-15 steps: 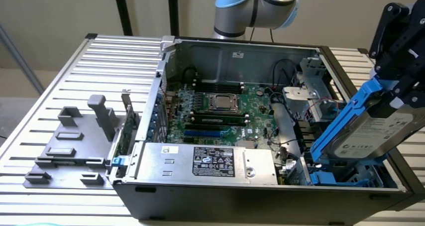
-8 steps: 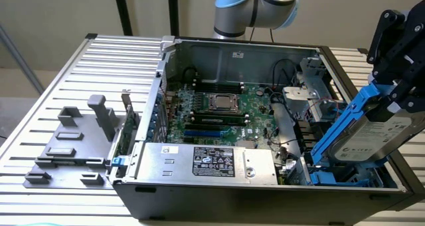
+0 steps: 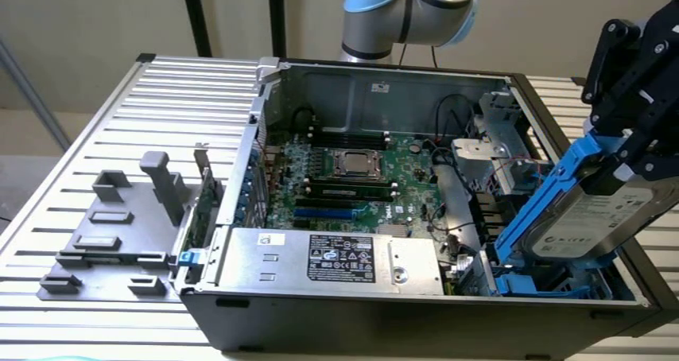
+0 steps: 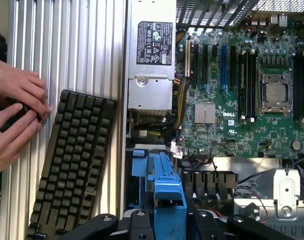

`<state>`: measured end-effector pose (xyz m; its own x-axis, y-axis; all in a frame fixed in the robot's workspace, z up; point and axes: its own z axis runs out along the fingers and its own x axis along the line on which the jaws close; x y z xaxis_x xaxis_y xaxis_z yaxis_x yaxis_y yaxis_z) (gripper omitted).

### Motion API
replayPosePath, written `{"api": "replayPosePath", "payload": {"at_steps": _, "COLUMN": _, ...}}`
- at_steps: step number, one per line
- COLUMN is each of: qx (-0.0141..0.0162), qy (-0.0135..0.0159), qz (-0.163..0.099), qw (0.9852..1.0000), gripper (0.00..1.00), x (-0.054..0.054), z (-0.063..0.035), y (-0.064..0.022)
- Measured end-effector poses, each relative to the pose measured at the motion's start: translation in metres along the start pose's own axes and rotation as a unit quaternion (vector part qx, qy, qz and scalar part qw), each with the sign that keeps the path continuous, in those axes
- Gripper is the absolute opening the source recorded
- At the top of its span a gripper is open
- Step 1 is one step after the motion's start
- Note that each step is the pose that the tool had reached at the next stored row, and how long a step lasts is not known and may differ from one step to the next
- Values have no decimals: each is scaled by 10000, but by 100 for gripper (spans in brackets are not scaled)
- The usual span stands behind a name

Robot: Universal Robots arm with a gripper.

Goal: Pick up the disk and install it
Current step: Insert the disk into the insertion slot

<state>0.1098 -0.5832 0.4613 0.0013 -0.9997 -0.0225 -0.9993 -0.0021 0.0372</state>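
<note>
Hanging tilted above the drive bay in the computer case (image 3: 424,317), at the exterior view's right, the disk (image 3: 596,218) shows silver metal, a white label and blue rails, clamped between the gripper's (image 3: 628,164) part-closed jaws; power box (image 3: 329,258) and cables (image 3: 465,238) crowd the bay

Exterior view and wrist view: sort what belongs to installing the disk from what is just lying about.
Job in hand: the disk, tilted and gripped in the claw; the open computer case that it hangs over.

Lying about: the grey fixture on the slatted table beside the case; the keyboard; a person's hands next to the keyboard.
</note>
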Motion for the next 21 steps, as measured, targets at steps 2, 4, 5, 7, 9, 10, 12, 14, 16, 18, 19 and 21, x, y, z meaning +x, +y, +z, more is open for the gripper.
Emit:
{"api": "replayPosePath", "payload": {"at_steps": 2, "qx": 0, "qy": 2, "qz": 8, "qw": 10000, "gripper": 33, "x": -5, "z": 9, "y": 1}}
{"api": "replayPosePath", "payload": {"at_steps": 4, "qx": 2, "qy": 10, "qz": 22, "qw": 10000, "gripper": 33, "x": -5, "z": 20, "y": 2}}
{"api": "replayPosePath", "payload": {"at_steps": 5, "qx": 3, "qy": 13, "qz": 30, "qw": 10000, "gripper": 33, "x": -8, "z": 27, "y": 5}}
{"api": "replayPosePath", "payload": {"at_steps": 7, "qx": 6, "qy": 16, "qz": 40, "qw": 10000, "gripper": 33, "x": -14, "z": 42, "y": 9}}
{"api": "replayPosePath", "payload": {"at_steps": 9, "qx": 9, "qy": 19, "qz": 47, "qw": 10000, "gripper": 33, "x": -16, "z": 58, "y": 9}}
{"api": "replayPosePath", "payload": {"at_steps": 10, "qx": 10, "qy": 21, "qz": 48, "qw": 10000, "gripper": 33, "x": -17, "z": 66, "y": 9}}
{"api": "replayPosePath", "payload": {"at_steps": 12, "qx": 12, "qy": 26, "qz": 50, "qw": 10000, "gripper": 33, "x": -20, "z": 83, "y": 9}}
{"api": "replayPosePath", "payload": {"at_steps": 14, "qx": 17, "qy": 30, "qz": 51, "qw": 10000, "gripper": 33, "x": -25, "z": 103, "y": 8}}
{"api": "replayPosePath", "payload": {"at_steps": 16, "qx": 20, "qy": 30, "qz": 52, "qw": 10000, "gripper": 33, "x": -28, "z": 126, "y": 7}}
{"api": "replayPosePath", "payload": {"at_steps": 18, "qx": 23, "qy": 30, "qz": 52, "qw": 10000, "gripper": 33, "x": -30, "z": 143, "y": 7}}
{"api": "replayPosePath", "payload": {"at_steps": 19, "qx": 24, "qy": 31, "qz": 52, "qw": 10000, "gripper": 33, "x": -31, "z": 151, "y": 6}}
{"api": "replayPosePath", "payload": {"at_steps": 21, "qx": 25, "qy": 31, "qz": 53, "qw": 10000, "gripper": 33, "x": -32, "z": 165, "y": 6}}
